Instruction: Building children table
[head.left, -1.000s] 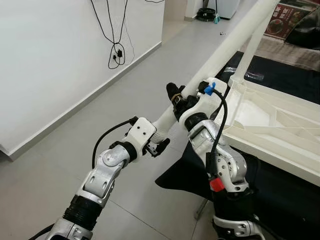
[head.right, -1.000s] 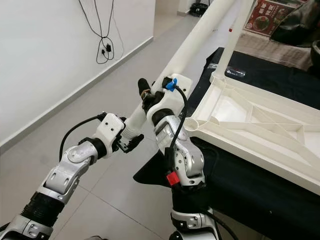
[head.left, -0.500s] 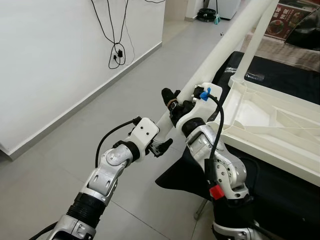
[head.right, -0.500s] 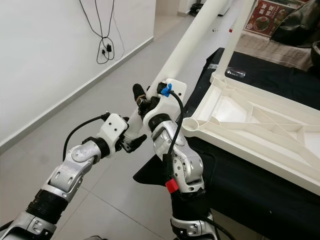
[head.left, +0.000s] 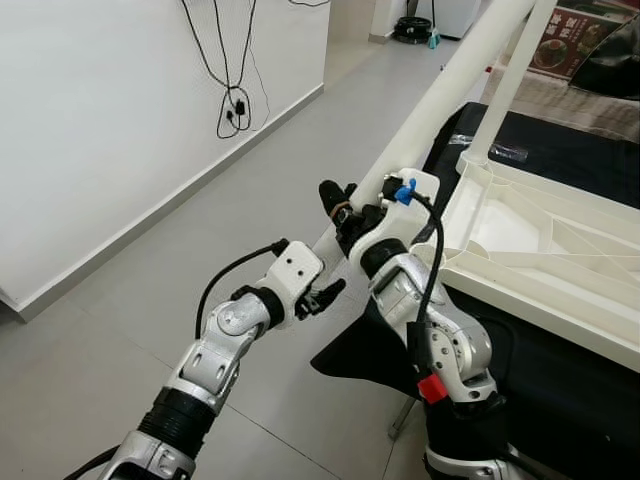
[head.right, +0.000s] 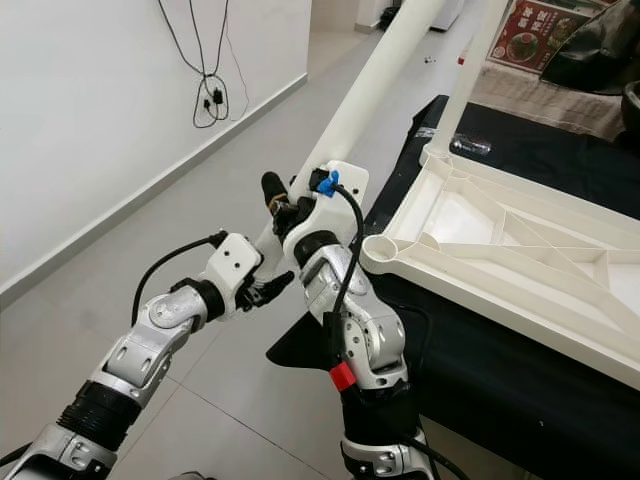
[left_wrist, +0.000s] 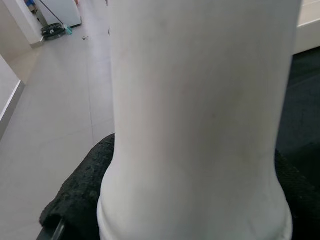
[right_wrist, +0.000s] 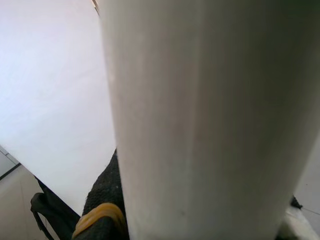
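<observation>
Both grippers, left (head.left: 322, 294) and right (head.left: 340, 212), clamped the leg (head.left: 440, 95) near its end to aim it at the tabletop (head.right: 520, 270) socket (head.right: 381, 250)

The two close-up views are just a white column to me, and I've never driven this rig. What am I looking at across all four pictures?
The two wide pictures come from the robot's head, looking down at its own silver arms. The two close-ups come from a camera on each wrist, looking along that gripper's black fingers.

The white column is a table leg, a long plastic tube. Both grippers hold it near its lower end: the left gripper lowest, the right gripper just above.

Beside it, the white tabletop lies upside down on a black cloth, ribs facing up. One leg already stands in its far corner; the round socket at the near corner is open.
</observation>
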